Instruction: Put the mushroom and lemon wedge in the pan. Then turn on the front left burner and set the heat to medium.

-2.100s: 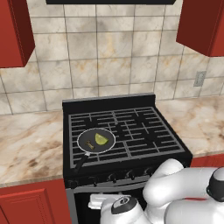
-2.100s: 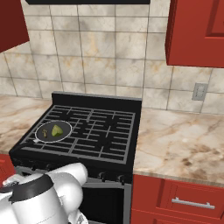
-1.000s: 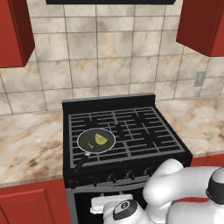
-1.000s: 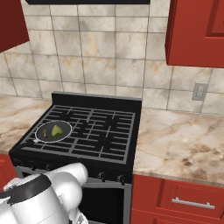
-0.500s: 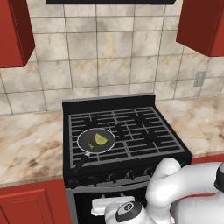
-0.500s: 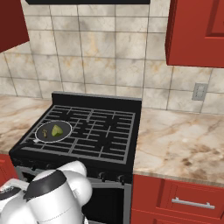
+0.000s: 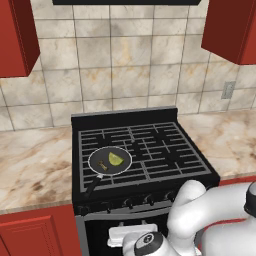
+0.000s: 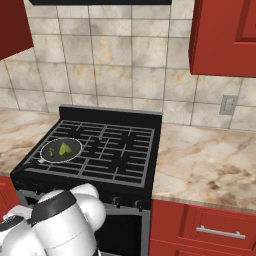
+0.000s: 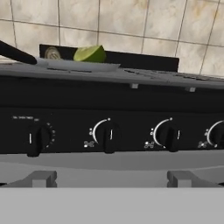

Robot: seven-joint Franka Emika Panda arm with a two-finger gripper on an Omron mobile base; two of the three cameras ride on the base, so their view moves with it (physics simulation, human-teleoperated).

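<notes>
Red cupboards (image 7: pixel 15 37) hang above a black stove (image 7: pixel 145 150). Near its front left corner sits the pan (image 7: pixel 110 161), holding the mushroom (image 7: pixel 102 164) and lemon wedge (image 7: pixel 116 158). Low before the knobs (image 9: pixel 107 135), the pincer is wide apart.

A simulated kitchen corner with a black gas stove set between marble-look counters.

The stove (image 7: pixel 142 150) has dark iron grates on top and a row of black control knobs (image 9: pixel 107 136) along its front panel, each marked with small white dial lines. Beige and brown veined countertop (image 8: pixel 210 160) runs to the left and right of it. Red lower cabinets (image 8: pixel 205 230) sit beneath, one drawer with a silver bar handle. Red upper cabinets (image 7: pixel 235 27) hang at the far left and far right. The back wall is covered in large tan stone tiles (image 7: pixel 130 55), with a pale electrical outlet (image 8: pixel 228 105) on the right. A dark range hood edge shows at the top.
</notes>
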